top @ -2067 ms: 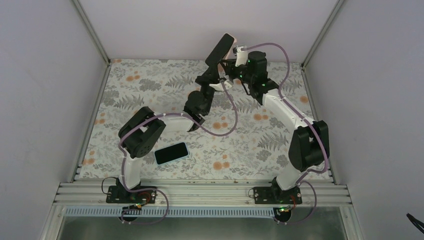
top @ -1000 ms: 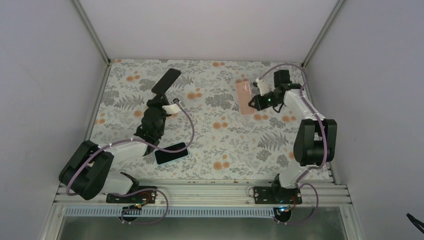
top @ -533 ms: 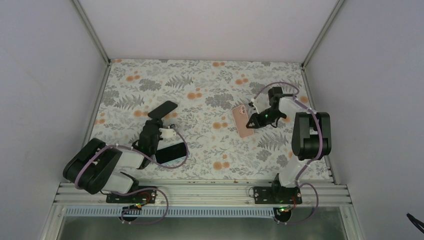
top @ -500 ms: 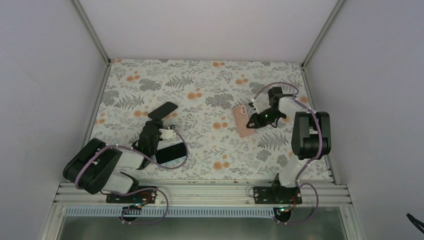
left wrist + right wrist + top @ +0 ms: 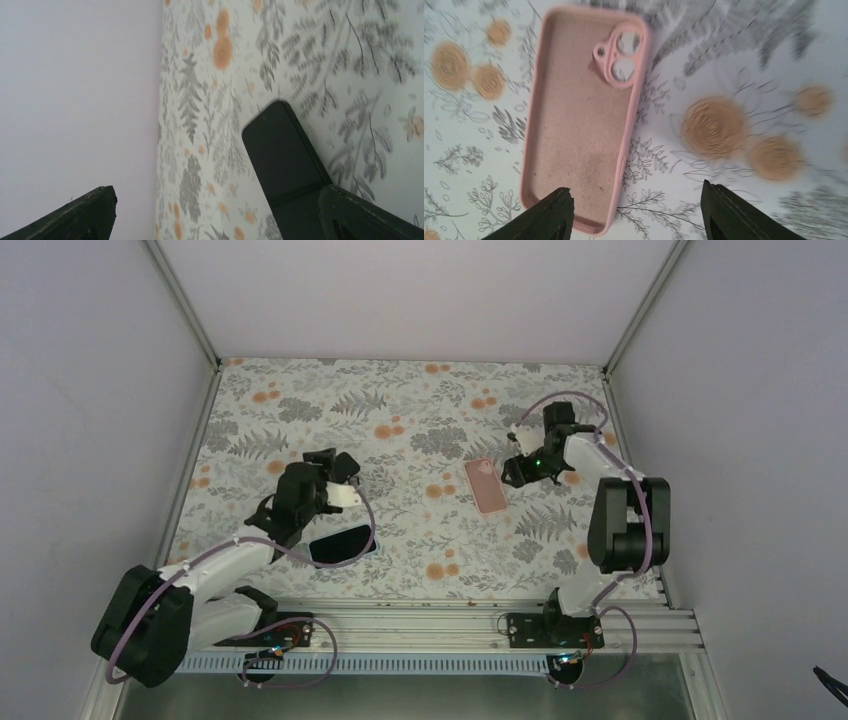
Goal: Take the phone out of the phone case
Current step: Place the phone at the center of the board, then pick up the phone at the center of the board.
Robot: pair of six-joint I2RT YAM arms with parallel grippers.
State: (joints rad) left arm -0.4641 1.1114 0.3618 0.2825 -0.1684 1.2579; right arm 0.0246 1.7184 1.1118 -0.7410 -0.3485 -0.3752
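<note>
Top view: pink phone case (image 5: 487, 486) flat on floral mat (image 5: 420, 400), just L of R gripper (image 5: 513, 472). Black phone (image 5: 342, 543) flat on the near side of L gripper (image 5: 335, 468). L wrist: jaws spread wide, dark phone (image 5: 285, 160) on mat btwn them, untouched; can't tell if same phone. R wrist: jaws spread, empty case lies inside-up, ahead of the tips, not touching.

A robotics lab test cell: 3 plain pale walls (image 5: 90, 390) on aluminium struts (image 5: 183, 305) box in a bench (image 5: 420, 410) draped in floral-print cloth. 2 black-and-white robot arms, left (image 5: 215, 565) and right (image 5: 620, 525), are bolted to a slotted aluminium rail (image 5: 400, 625) at its near edge, trailing purple cables (image 5: 560, 395).
</note>
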